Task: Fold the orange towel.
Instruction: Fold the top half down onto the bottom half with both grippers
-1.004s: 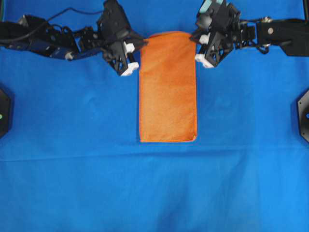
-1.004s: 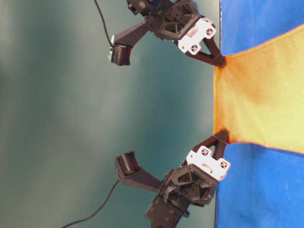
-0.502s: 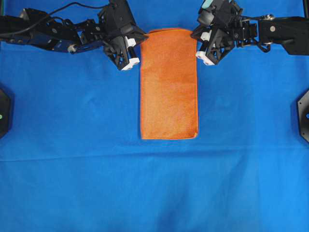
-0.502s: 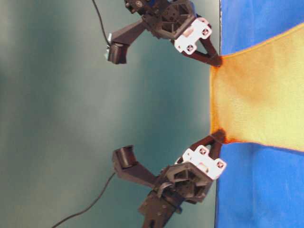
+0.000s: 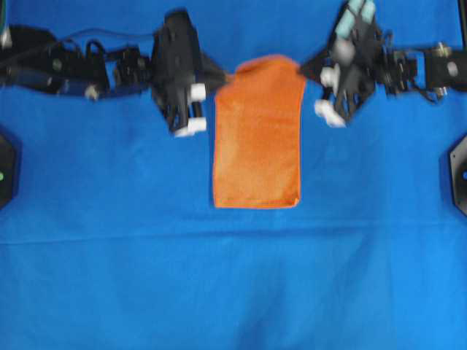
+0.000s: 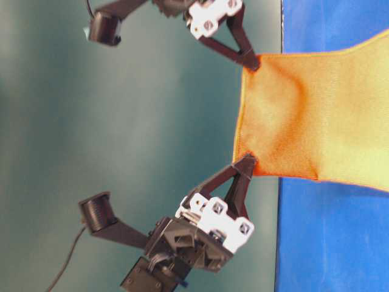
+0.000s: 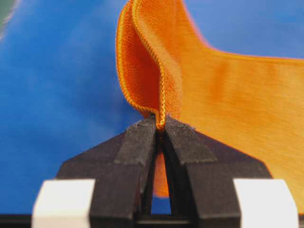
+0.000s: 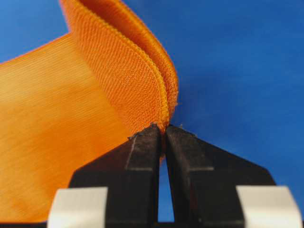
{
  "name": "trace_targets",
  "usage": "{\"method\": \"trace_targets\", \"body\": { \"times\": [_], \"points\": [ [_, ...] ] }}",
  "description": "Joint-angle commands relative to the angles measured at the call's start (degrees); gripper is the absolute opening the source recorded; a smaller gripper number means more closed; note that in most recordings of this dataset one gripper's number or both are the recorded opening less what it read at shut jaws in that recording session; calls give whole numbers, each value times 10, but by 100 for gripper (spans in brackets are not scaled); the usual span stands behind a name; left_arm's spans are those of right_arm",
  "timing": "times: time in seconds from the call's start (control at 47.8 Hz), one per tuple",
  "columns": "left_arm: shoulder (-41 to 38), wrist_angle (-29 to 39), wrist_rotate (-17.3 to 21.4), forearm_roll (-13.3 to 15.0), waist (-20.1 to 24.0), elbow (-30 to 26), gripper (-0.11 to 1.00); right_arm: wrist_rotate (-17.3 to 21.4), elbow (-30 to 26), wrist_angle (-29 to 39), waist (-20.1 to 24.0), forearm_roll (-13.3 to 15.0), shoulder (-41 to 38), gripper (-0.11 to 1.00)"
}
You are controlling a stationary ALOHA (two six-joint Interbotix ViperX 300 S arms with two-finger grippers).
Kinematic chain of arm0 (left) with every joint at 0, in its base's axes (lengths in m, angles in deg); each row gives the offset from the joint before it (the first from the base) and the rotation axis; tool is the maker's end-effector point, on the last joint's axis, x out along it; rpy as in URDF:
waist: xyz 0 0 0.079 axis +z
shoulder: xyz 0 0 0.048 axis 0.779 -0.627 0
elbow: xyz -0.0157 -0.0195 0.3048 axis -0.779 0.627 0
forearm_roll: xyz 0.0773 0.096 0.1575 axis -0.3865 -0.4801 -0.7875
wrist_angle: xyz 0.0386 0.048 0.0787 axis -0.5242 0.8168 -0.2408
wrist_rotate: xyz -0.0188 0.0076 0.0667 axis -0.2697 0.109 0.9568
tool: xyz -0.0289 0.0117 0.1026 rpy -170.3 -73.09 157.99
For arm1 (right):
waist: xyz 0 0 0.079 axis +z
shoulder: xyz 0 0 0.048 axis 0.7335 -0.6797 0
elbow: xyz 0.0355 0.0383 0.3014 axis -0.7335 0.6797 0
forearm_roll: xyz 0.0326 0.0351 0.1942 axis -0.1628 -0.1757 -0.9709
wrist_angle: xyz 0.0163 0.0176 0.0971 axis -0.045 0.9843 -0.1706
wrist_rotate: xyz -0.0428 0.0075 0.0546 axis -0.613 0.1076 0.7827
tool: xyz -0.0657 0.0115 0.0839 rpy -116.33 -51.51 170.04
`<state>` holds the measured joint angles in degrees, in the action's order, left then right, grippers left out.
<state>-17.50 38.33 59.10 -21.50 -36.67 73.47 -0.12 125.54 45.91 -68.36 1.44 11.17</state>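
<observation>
Now, by position:
Left gripper (image 5: 222, 73): pinched on the towel's far left corner, lifted higher than a second ago.
Orange towel (image 5: 257, 138): folded strip on the blue cloth (image 5: 233, 284), far end raised, near edge drawn slightly farther away.
Right gripper (image 5: 305, 69): clamped on the far right corner, likewise higher.

Work surface: a bright blue woven cloth (image 5: 233, 292) spread flat, filling the overhead view edge to edge, with faint soft creases running across its lower half.

Backdrop: a plain dull teal-green wall (image 6: 121, 140), matte and unmarked, seen in the table-level view, which is turned on its side; it meets the cloth's edge in a straight line.

Fixtures: two black angular mounts, one at the left edge (image 5: 6, 169), one at the right (image 5: 458, 173), resting on the cloth.

Light: even, diffuse, shadows weak.
</observation>
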Motion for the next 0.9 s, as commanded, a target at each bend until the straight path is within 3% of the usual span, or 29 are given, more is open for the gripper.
{"method": "trace_targets", "body": {
  "times": [0.0, 0.335, 0.879],
  "points": [
    [21, 11, -3, -1, -19, -3, 3, 1, 7, 1, 26, -13, 24, 4],
    [7, 18, -43, 0, -93, 22, 3, 1, 33, 50, 126, -56, 25, 4],
    [-65, -6, -99, 0, -181, 27, 3, 1, 40, -6, 194, -120, -70, 4]
  ]
}}
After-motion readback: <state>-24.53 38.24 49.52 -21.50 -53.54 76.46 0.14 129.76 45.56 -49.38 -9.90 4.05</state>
